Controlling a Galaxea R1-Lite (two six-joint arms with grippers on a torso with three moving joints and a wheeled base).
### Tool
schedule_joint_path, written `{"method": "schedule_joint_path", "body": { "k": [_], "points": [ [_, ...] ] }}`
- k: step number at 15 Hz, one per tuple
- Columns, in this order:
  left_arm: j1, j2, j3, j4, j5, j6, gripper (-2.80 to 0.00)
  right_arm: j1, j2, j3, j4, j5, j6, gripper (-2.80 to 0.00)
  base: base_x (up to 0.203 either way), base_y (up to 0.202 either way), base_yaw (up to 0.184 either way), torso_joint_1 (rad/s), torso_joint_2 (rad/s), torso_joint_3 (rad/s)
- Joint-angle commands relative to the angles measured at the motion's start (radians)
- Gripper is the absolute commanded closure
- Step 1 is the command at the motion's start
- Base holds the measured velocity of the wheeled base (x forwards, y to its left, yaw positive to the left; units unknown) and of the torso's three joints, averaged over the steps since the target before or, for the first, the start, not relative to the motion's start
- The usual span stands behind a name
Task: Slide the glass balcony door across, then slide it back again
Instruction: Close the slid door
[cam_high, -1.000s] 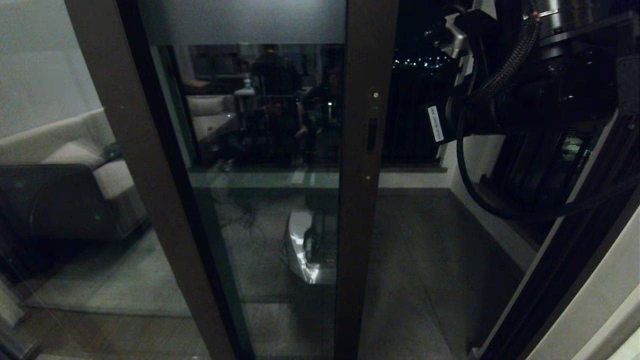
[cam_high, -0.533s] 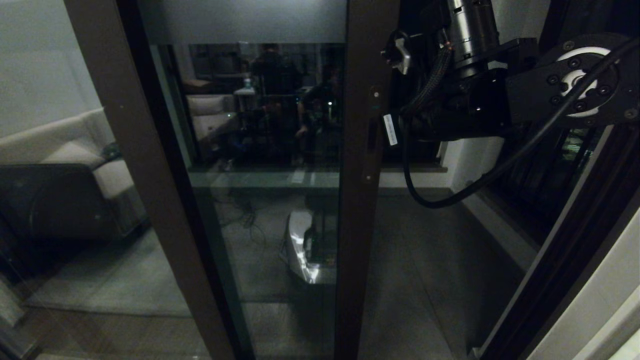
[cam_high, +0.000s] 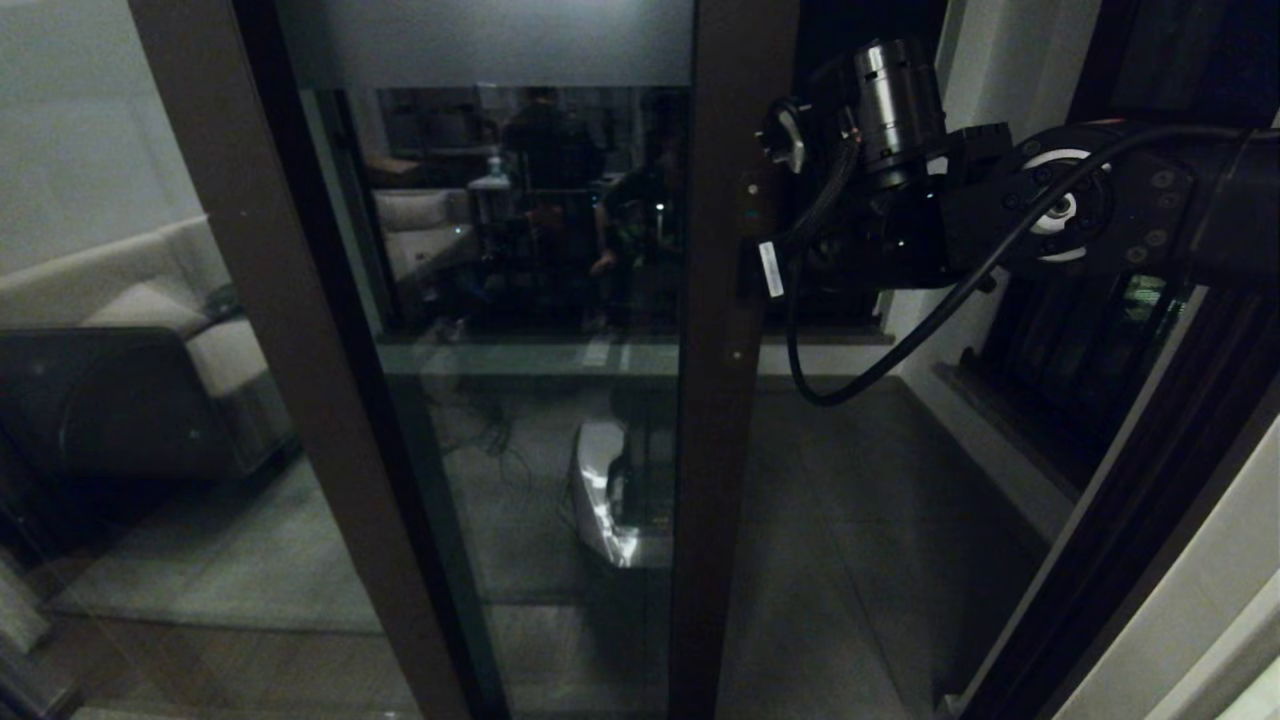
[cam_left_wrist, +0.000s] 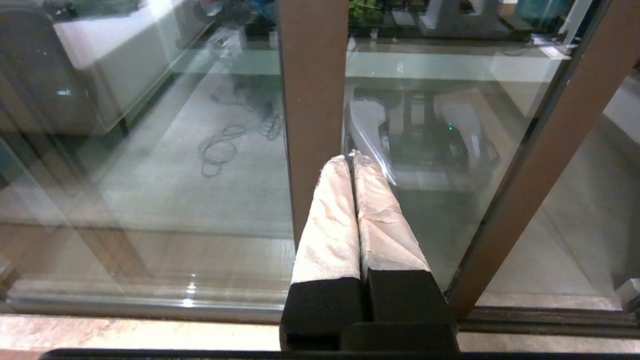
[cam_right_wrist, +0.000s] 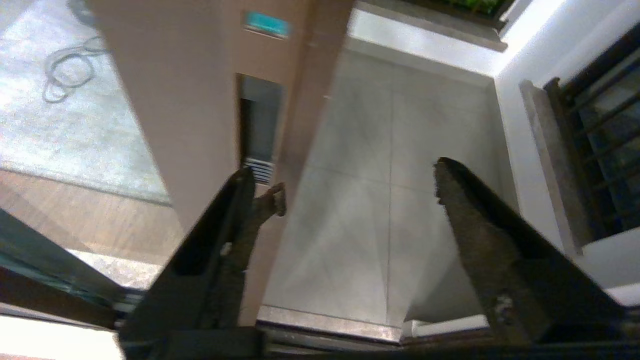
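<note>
The glass balcony door has a dark brown frame and a frosted band across its top. Its stile stands mid-view, with open space to its right. My right arm reaches in from the right, level with the handle. My right gripper is open, one fingertip beside the slim recessed handle and the other out over the balcony floor; nothing lies between them. Low down, my left gripper is shut and empty, its white-taped fingers pointing at the door's glass beside a brown frame post.
A pale sofa shows through the fixed panel on the left. The grey balcony floor lies beyond the gap, and a black-framed side window with a white ledge is at the right. The floor track runs along the threshold.
My right arm has swung down and leftward, bringing its gripper up to the door stile at handle height. The door has not moved.
</note>
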Motion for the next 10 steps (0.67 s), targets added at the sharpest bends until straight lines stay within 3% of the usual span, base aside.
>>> {"method": "schedule_joint_path", "body": {
  "k": [1, 10],
  "points": [
    [0.0, 0.0, 0.0, 0.0, 0.0, 0.0, 0.0, -0.006, 0.016, 0.0, -0.026, -0.002, -0.001, -2.8, 0.0, 0.0, 0.0, 0.0, 0.0, 0.0],
    [0.0, 0.0, 0.0, 0.0, 0.0, 0.0, 0.0, -0.045, 0.043, 0.0, -0.055, 0.0, -0.025, -2.8, 0.0, 0.0, 0.0, 0.0, 0.0, 0.0]
  ]
}}
